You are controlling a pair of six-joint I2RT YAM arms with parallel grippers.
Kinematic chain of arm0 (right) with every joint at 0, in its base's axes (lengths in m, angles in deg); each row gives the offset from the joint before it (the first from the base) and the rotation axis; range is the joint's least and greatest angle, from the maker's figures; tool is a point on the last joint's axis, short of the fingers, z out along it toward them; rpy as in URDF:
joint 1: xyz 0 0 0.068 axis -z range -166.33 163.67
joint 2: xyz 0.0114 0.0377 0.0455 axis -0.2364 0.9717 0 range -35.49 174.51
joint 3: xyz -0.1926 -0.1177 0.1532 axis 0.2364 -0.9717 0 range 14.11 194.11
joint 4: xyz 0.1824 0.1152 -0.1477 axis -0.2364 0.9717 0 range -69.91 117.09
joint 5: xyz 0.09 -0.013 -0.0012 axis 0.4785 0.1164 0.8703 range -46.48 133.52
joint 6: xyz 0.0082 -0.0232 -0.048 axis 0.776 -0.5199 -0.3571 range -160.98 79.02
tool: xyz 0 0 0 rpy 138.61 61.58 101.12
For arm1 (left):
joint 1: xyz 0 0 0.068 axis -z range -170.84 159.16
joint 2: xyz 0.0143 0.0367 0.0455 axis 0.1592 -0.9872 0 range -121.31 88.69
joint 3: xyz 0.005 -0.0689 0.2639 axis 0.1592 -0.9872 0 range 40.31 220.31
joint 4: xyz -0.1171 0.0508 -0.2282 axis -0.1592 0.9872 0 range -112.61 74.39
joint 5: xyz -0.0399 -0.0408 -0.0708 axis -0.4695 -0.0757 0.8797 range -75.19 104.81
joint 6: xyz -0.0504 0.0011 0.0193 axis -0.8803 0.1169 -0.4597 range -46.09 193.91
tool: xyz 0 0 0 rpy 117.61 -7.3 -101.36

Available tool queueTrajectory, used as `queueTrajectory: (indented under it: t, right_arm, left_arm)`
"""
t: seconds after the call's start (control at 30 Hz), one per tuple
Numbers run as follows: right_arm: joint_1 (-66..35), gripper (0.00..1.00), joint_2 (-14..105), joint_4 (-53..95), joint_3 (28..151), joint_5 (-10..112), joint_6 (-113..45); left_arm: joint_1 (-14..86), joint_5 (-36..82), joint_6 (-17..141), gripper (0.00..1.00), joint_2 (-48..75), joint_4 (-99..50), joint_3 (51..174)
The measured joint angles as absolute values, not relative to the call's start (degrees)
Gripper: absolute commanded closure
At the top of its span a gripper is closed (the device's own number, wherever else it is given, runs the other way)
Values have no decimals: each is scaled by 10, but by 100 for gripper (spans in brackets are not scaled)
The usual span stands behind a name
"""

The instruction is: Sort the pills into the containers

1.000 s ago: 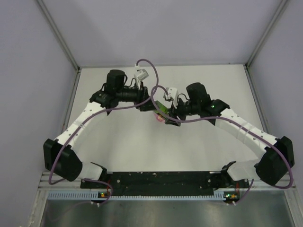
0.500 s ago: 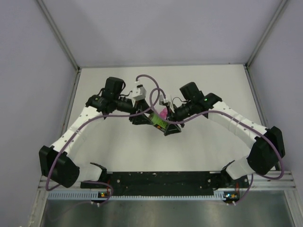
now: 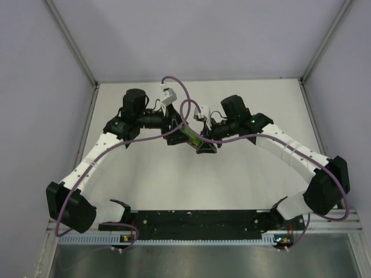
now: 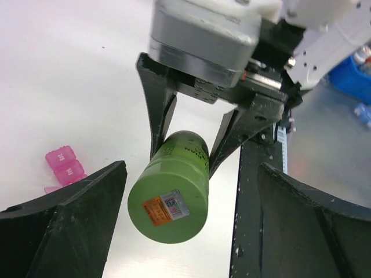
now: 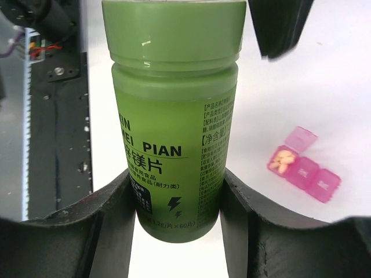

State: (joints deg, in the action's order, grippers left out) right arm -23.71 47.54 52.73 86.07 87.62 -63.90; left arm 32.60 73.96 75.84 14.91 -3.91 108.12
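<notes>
A green pill bottle is held above the table by its lower body, with my right gripper shut on it. Its capped end points at the left wrist camera and carries an orange sticker. My left gripper is open, its fingers wide on either side of the cap and not touching it. The containers, a pink pill box, lie on the white table; one lid is up and pale orange pills sit in that compartment. From above, the bottle spans both grippers and the pill box is hidden.
Purple cables loop over both wrists above the bottle. The black base rail runs along the table's near edge. Grey walls close in the table on the left, right and back. Blue items lie off the table.
My left gripper has opened wide around the bottle's cap. Both wrists shifted slightly, and the pink box is now hidden from above.
</notes>
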Motion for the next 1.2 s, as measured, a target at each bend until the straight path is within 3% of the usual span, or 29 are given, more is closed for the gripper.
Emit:
queueTrajectory:
  t: [0.33,0.57,1.07,1.2]
  right_arm:
    - [-238,100,451,465,850,733,-601]
    - [-240,100,450,448,850,672,-583]
    - [-241,100,450,446,850,654,-576]
    - [-241,100,450,445,850,654,-576]
  left_arm:
    - [313,610,568,1,145,-71,1113]
    - [312,558,497,15,114,-48,1149]
    - [312,535,465,26,79,-11,1164]
    - [314,538,461,33,73,-12,1167]
